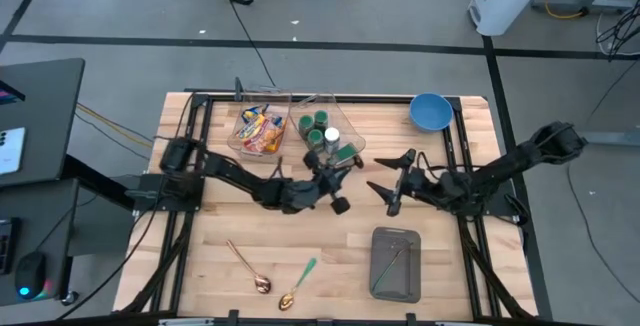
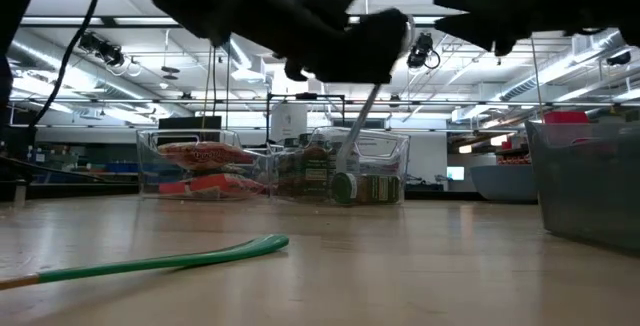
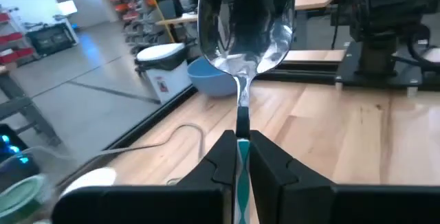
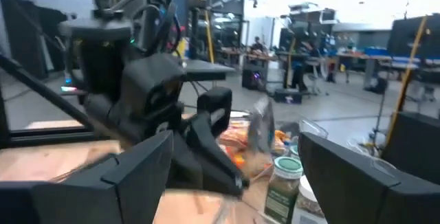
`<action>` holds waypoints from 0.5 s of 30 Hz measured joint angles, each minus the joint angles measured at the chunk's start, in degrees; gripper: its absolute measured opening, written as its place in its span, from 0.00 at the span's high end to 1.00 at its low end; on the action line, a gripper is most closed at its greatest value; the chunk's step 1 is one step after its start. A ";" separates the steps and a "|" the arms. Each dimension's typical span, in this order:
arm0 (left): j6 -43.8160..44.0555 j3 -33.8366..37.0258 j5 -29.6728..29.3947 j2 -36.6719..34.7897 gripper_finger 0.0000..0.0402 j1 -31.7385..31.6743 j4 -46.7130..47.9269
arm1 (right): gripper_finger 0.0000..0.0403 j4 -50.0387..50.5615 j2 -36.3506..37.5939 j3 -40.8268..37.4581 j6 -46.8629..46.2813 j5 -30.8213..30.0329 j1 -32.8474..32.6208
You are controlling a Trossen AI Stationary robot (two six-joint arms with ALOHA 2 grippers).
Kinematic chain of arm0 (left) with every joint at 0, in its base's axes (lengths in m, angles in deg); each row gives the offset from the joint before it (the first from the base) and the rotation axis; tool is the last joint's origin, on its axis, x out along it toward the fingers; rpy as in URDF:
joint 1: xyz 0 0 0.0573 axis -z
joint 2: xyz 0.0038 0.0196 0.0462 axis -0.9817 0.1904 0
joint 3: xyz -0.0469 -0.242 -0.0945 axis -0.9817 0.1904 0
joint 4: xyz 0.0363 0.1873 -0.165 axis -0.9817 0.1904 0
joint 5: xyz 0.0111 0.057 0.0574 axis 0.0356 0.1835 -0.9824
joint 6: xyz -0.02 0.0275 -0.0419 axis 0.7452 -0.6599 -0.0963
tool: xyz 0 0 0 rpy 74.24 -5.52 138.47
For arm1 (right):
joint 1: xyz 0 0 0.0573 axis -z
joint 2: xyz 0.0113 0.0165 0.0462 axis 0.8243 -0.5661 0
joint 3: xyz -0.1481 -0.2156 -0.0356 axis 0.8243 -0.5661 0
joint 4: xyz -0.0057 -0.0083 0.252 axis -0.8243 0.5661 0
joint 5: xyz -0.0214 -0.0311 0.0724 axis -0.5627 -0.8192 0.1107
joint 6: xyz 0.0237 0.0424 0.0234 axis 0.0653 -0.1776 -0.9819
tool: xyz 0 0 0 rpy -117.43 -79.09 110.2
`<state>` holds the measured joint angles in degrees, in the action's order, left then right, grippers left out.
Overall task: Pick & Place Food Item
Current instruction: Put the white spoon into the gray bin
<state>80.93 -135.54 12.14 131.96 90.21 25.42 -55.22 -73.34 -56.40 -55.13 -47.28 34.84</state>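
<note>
The left gripper point(image 3: 239, 157) is pinched on the handle of a teal-handled spoon point(image 3: 244, 25), holding the bowl of the spoon forward and raised above the table point(image 1: 250, 231) near its centre. The right gripper point(image 1: 392, 179) faces it from close by with its fingers spread wide and nothing between them. The step in hand appears to be a transfer of the spoon from left to right. To do this well, align the spread right fingers squarely across the bare stem between bowl and left fingertips, and close fully before the left lets go. Behind the left arm, two clear bins hold the food: snack packets point(image 1: 259, 130) in one, green-lidded jars point(image 1: 321, 128) in the other. A grey tray point(image 1: 396, 263) and blue bowl point(image 1: 430, 111) stand well apart.
</note>
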 joint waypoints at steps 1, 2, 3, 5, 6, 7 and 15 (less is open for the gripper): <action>-0.11 -0.83 -0.29 0.98 0.94 -0.20 0.15 | 0.19 1.96 0.00 1.05 -0.79 0.03 0.65; -0.80 -1.84 -1.63 2.02 0.94 -0.23 0.28 | 0.19 3.89 0.00 1.96 -1.73 -0.03 1.30; -2.07 -3.16 -1.99 3.13 0.94 -0.23 0.09 | 0.19 5.82 0.00 2.81 -2.69 -0.01 1.94; -4.91 -5.06 -3.87 4.61 0.94 0.07 -0.06 | 0.19 8.70 0.00 3.73 -4.92 -0.04 3.20; -6.10 -5.95 -4.42 5.20 0.94 0.30 0.02 | 0.19 10.03 0.00 3.91 -6.00 -0.02 3.83; -7.07 -6.83 -4.69 5.73 0.94 0.49 -0.07 | 0.19 10.97 0.00 3.92 -6.86 -0.04 4.35; -9.85 -9.13 -4.64 6.71 0.94 1.63 -0.15 | 0.29 12.75 0.00 3.92 -9.67 -0.11 6.19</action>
<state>71.08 -144.67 7.50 138.67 91.84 25.26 -42.47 -73.34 -52.48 -64.80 -47.40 41.04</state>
